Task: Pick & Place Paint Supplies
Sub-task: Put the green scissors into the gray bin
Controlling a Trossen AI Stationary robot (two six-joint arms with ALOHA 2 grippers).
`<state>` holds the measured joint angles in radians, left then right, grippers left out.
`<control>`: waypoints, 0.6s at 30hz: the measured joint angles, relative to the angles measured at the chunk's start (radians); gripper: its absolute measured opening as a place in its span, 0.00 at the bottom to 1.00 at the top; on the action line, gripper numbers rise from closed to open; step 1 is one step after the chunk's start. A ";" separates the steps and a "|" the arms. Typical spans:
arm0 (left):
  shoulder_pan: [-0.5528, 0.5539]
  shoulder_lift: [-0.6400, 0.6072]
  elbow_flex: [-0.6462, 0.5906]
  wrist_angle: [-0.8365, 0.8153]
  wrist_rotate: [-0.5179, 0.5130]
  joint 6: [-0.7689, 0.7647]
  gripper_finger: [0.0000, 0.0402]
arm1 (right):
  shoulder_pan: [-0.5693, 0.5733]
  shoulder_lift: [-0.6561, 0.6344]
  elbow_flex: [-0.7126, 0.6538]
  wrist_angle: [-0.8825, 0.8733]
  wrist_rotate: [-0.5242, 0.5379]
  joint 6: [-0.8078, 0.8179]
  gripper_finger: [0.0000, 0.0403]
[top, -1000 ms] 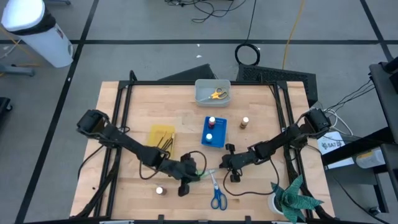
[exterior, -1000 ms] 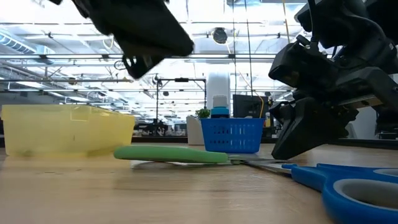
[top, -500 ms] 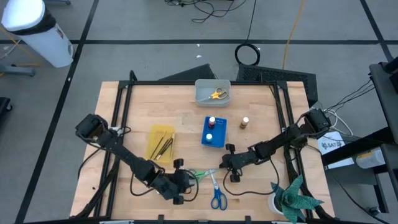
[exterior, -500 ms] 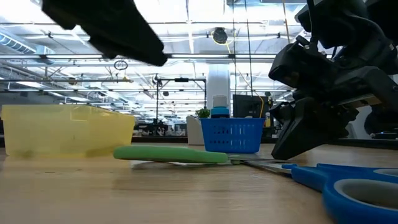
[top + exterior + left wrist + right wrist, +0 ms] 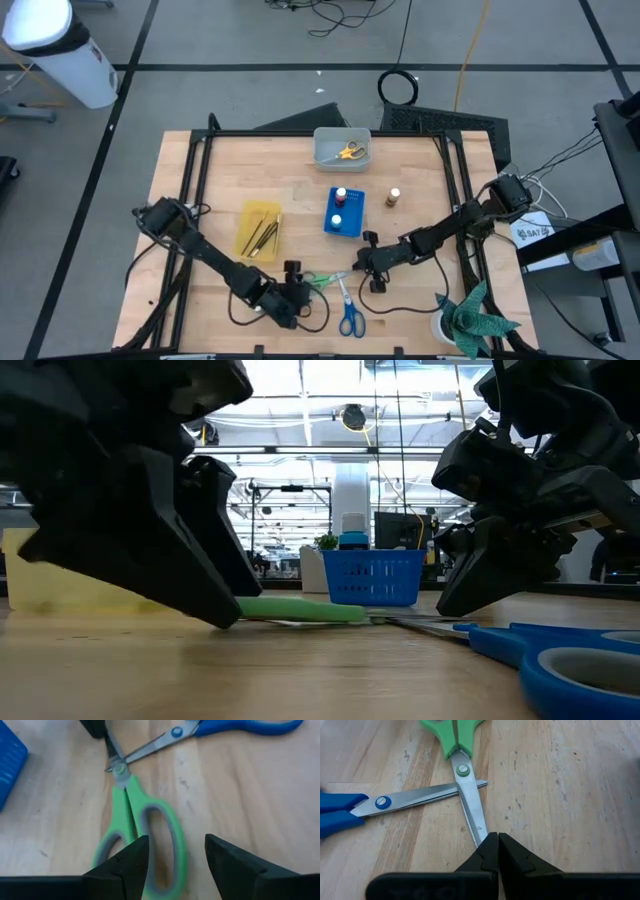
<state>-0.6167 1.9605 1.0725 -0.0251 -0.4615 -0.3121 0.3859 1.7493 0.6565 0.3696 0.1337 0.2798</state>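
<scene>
The green-handled scissors (image 5: 322,280) lie flat on the table, their blades crossing those of the blue-handled scissors (image 5: 350,315). My left gripper (image 5: 297,285) is open and down at table height over the green handle. In the left wrist view one handle loop (image 5: 167,837) lies between its fingers, and I cannot tell whether they touch it. My right gripper (image 5: 362,268) is shut on the green scissors' blade. Yellow scissors lie in the grey bin (image 5: 342,150). White-topped bottles stand in the blue tray (image 5: 344,212), brushes lie in the yellow tray (image 5: 258,228), and a brown bottle (image 5: 394,197) stands on the table. My right gripper (image 5: 497,840) pinches the tip of the green scissors' blade (image 5: 479,827) between its two shut fingers. The fingers come from the table's right side, slanting down, and lie along the blade. The scissors rest flat on the table.
The blue scissors' blade (image 5: 415,797) lies across the green scissors close to my right gripper. A green leafy object in a white cup (image 5: 465,318) sits at the table's near right corner. Black frame rails run along both table sides.
My left gripper has come down from above the table to table height at the green scissors' handle, shifting slightly toward the near edge. My right gripper and both pairs of scissors have kept still.
</scene>
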 joint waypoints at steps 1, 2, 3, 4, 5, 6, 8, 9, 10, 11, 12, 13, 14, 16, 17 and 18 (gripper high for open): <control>0.000 0.004 0.000 -0.003 -0.013 0.004 0.50 | 0.000 0.000 0.000 -0.001 0.000 0.000 0.00; 0.001 0.007 0.001 -0.006 -0.027 0.005 0.49 | 0.000 0.000 0.000 0.000 0.000 0.000 0.00; 0.000 0.010 0.001 -0.014 -0.041 0.005 0.48 | 0.000 0.000 0.000 0.002 0.000 0.000 0.00; 0.000 0.010 0.001 -0.027 -0.056 0.007 0.47 | 0.000 0.000 0.000 0.003 0.000 0.000 0.00; 0.001 0.010 0.001 -0.040 -0.067 0.005 0.46 | 0.000 0.000 0.000 0.004 0.000 0.000 0.00; 0.003 0.010 0.001 -0.051 -0.075 0.004 0.45 | 0.000 0.000 0.000 0.004 0.000 0.000 0.00; 0.006 0.010 0.001 -0.067 -0.090 -0.009 0.43 | 0.000 0.000 0.000 0.004 0.000 0.000 0.00; 0.008 0.010 0.001 -0.068 -0.091 -0.018 0.42 | 0.000 0.000 0.000 0.004 0.000 0.000 0.00; 0.010 0.010 0.001 -0.070 -0.091 -0.026 0.42 | 0.000 0.000 0.000 0.004 0.000 0.000 0.00; 0.012 0.010 0.001 -0.073 -0.091 -0.033 0.41 | 0.000 0.000 0.000 0.004 0.000 0.000 0.00; 0.014 0.010 0.001 -0.077 -0.090 -0.039 0.40 | 0.000 0.000 0.000 0.004 0.000 0.000 0.00; 0.017 0.010 0.001 -0.079 -0.088 -0.043 0.38 | 0.000 0.000 0.000 0.004 0.000 0.000 0.00; 0.018 0.010 0.001 -0.080 -0.085 -0.049 0.37 | 0.000 0.000 0.000 0.004 0.000 0.000 0.00; 0.020 0.010 0.001 -0.082 -0.082 -0.057 0.34 | 0.000 0.000 0.000 0.005 0.000 0.000 0.00; 0.021 0.010 0.001 -0.082 -0.079 -0.063 0.33 | 0.000 0.000 0.000 0.006 0.000 0.000 0.00; 0.021 0.010 0.001 -0.082 -0.072 -0.065 0.31 | 0.000 0.000 0.000 0.006 0.000 0.000 0.00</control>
<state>-0.5957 1.9705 1.0737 -0.1074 -0.5335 -0.3767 0.3859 1.7493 0.6563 0.3752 0.1333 0.2802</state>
